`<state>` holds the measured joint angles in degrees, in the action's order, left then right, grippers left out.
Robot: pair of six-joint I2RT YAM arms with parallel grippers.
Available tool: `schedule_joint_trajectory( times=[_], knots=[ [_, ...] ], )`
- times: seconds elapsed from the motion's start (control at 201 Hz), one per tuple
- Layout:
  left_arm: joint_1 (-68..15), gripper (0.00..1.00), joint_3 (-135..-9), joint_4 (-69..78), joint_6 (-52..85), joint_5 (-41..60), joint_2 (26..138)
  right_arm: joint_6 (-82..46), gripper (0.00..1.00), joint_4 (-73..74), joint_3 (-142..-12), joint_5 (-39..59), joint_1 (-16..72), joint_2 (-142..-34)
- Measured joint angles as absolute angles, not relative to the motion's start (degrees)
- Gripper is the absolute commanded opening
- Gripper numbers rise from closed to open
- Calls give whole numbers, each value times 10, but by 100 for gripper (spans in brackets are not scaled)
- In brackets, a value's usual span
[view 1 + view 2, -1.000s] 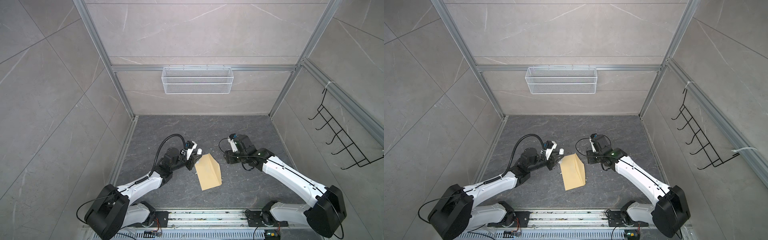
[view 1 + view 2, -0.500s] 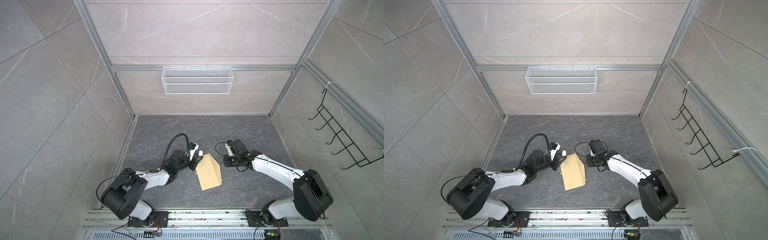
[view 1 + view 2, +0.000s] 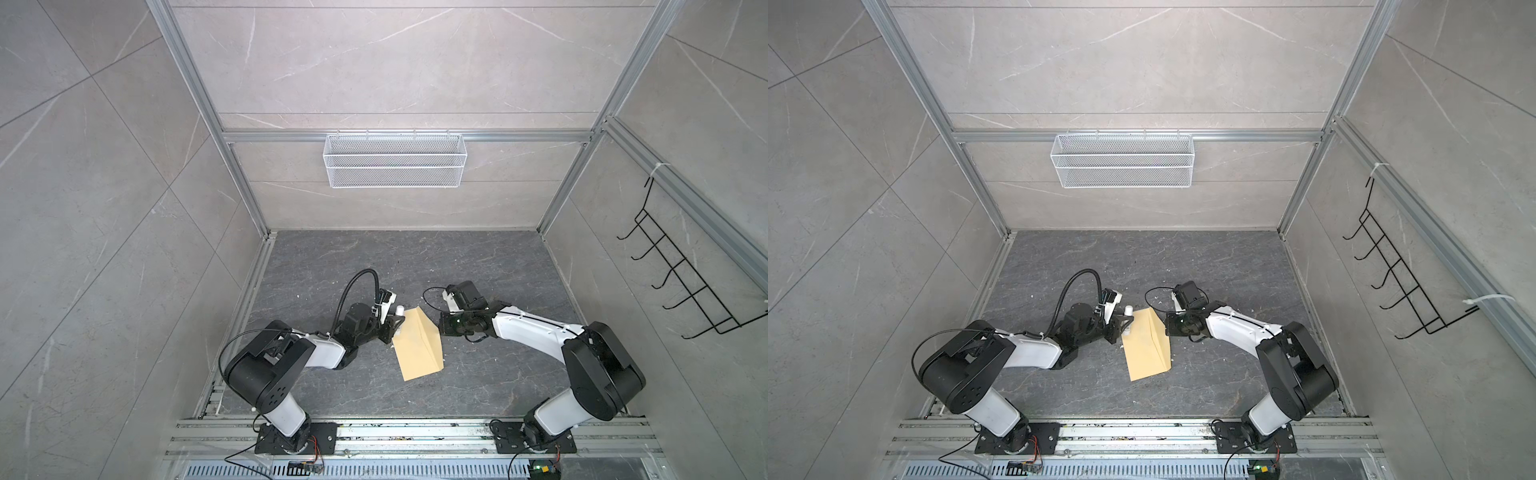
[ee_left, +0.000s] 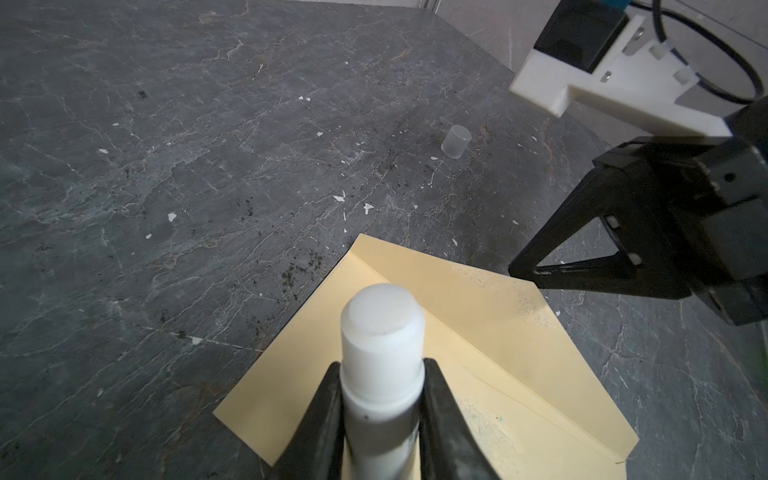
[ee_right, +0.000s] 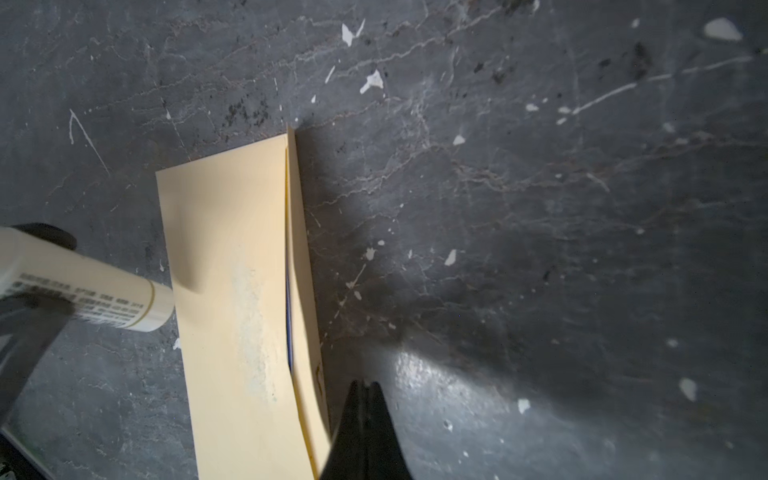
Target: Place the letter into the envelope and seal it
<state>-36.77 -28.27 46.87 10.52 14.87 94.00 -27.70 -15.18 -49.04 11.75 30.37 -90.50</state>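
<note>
Envelope (image 3: 417, 351) flat on tabletop (image 3: 478, 266), between both pincers; flap partly raised, thin blue edge of letter (image 5: 289, 328) showing inside. Left pincer (image 4: 381, 368) clamped on glue stick (image 4: 380, 328), stick tip at envelope's edge. Right pincer (image 5: 365, 386) closed, empty, tips just beside flap edge.

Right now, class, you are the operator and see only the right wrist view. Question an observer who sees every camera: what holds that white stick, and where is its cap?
Observer: The left gripper is clamped on the glue stick, one finger on each side.
Operator: And its cap?
Observer: A clear cap sits on the table, apart from the envelope.
Operator: Where along the envelope is my gripper?
Observer: In a top view the right gripper meets the envelope's right edge, toward its far end. The near end lies free.
</note>
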Motion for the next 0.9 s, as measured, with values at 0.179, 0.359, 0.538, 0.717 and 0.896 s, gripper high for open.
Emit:
schedule_joint_trajectory(
  times=[0.179, 0.359, 0.538, 0.717, 0.896],
  knots=[
    [-368, 0, -283, 485, 116, 148, 966, -290, 2, -133, -487, 150, 303, -913],
    [-368, 0, -283, 500, 123, 147, 976, -301, 2, -121, -486, 176, 303, -921],
    [-368, 0, -282, 508, 129, 144, 981, -314, 2, -98, -486, 201, 303, -935],
    [-368, 0, -281, 519, 133, 141, 987, -326, 1, -78, -486, 218, 308, -953],
    [-368, 0, -281, 522, 133, 139, 988, -336, 0, -64, -486, 227, 321, -968]
  ],
)
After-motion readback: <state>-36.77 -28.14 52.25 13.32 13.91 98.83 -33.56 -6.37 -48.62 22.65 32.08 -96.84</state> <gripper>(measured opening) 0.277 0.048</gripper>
